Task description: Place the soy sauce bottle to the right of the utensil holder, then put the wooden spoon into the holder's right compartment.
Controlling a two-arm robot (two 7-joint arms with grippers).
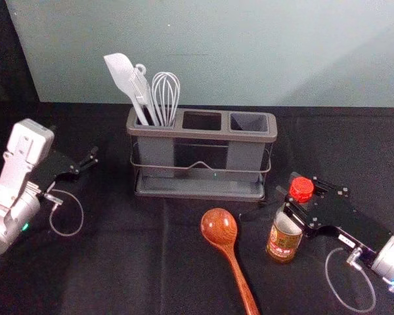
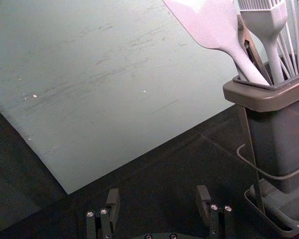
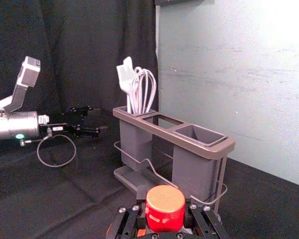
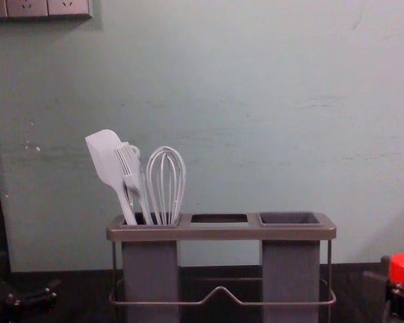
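Currently, the right gripper [image 1: 294, 198] is at the soy sauce bottle [image 1: 284, 237], its fingers clamped on it from both sides just under the red cap [image 3: 165, 208]. The bottle is upright, nearer the robot than the utensil holder [image 1: 200, 191] and just past its right-hand edge; whether its base touches the black cloth [image 1: 131, 262], I cannot tell. A strip of cloth separates it from the wooden spoon [image 1: 219, 227], which lies bowl toward the holder, handle running toward the robot. There is also a gap between that bowl and the holder's front edge. The right compartment [image 4: 290, 269] has its mouth open upward, while a spatula [image 4: 106, 158], brush [image 4: 129, 165] and whisk [image 4: 165, 176] lean in the left one. The left gripper [image 1: 87, 167] is parked well apart from the holder's left edge, fingers spread, with cloth between.
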